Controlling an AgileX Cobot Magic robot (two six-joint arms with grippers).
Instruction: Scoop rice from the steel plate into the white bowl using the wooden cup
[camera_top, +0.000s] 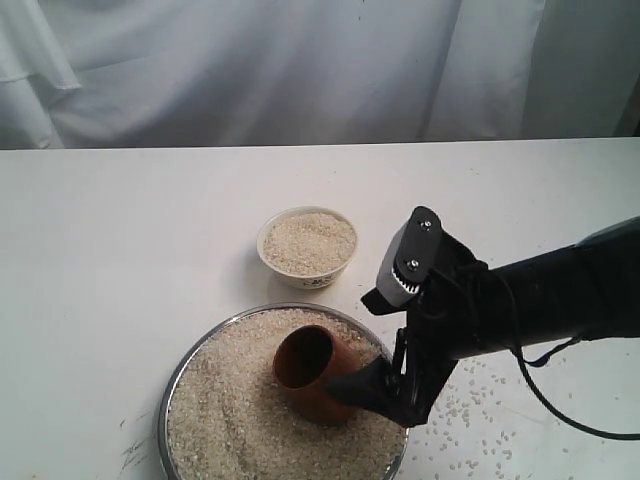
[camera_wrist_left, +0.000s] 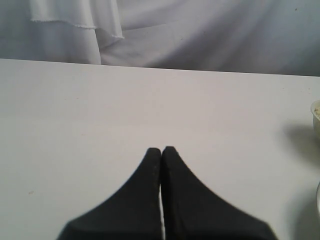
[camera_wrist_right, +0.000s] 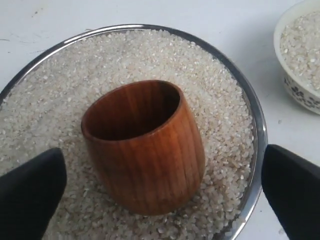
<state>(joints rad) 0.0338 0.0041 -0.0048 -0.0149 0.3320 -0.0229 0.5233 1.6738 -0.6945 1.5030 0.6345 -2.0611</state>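
Note:
The steel plate sits at the table's front, heaped with rice. On that rice lies the wooden cup, tilted with its dark mouth facing up and to the left. My right gripper is open. Its black fingers stand wide on either side of the cup's base and touch nothing. The white bowl stands just behind the plate and holds rice. Off to the left, my left gripper is shut over bare table.
Loose grains are scattered on the white table to the right of the plate, under my right arm. A white curtain hangs behind the table's far edge.

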